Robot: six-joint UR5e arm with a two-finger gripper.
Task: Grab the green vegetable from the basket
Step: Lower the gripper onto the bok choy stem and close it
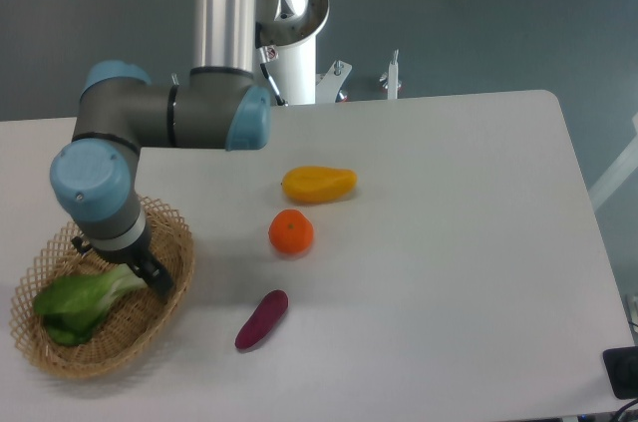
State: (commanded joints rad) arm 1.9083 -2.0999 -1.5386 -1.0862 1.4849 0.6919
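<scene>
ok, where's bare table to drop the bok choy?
Right half of the table, past the mango, orange and sweet potato, is bare. Crowded at left: basket, bok choy, gripper over them.
</scene>
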